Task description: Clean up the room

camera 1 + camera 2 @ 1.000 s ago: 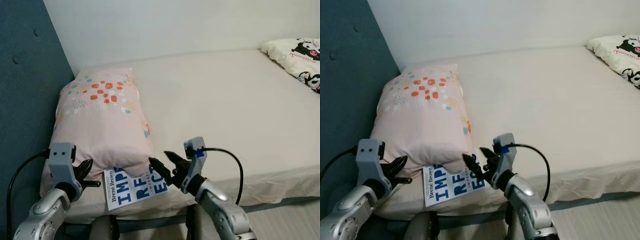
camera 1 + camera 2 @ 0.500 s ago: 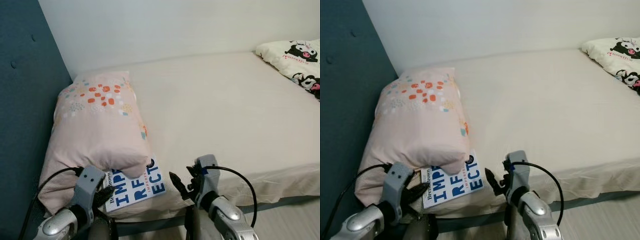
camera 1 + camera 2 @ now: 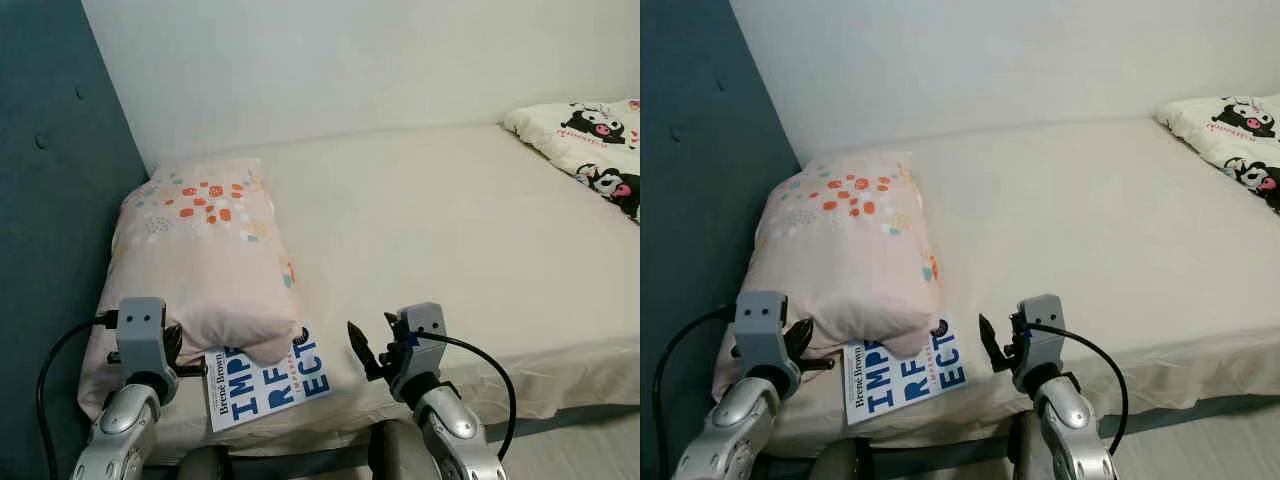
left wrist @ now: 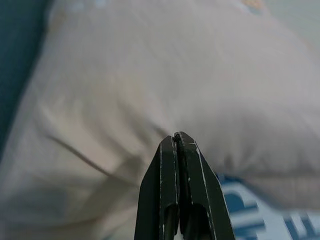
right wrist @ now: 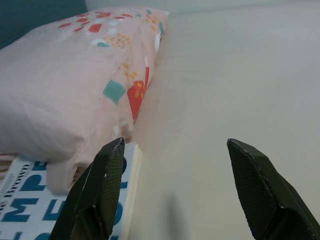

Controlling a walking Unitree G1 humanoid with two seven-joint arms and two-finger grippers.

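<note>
- Since the frame half a second earlier, the left arm had been raised, so that its wrist housing stood higher beside the pillow, while the book was left lying where it had been.
- One book (image 3: 268, 373) was seen at the near edge of the bed (image 3: 480, 230), its upper part tucked under the corner of the pink pillow (image 3: 200, 255).
- On its white cover the author line "Brené Brown" was printed sideways along the spine edge, and big blue letters were read as "IMP", "RF" and "ECT"; the rest of the title was hidden by the pillow.
- The left gripper (image 4: 178, 142) was held with its two black fingers pressed together, nothing between them, pointed at the pillow's near end just beside the book; whether the tips touched the fabric could not be told.
- The right gripper (image 5: 175, 155) was held with its fingers spread wide, nothing gripped, over the bare sheet just beside the book's outer edge.
- Two pillows were counted: the pink one with orange, teal and white patches against the blue headboard (image 3: 50, 180), and a white one with black cartoon figures (image 3: 585, 135) at the far end of the bed.
</note>
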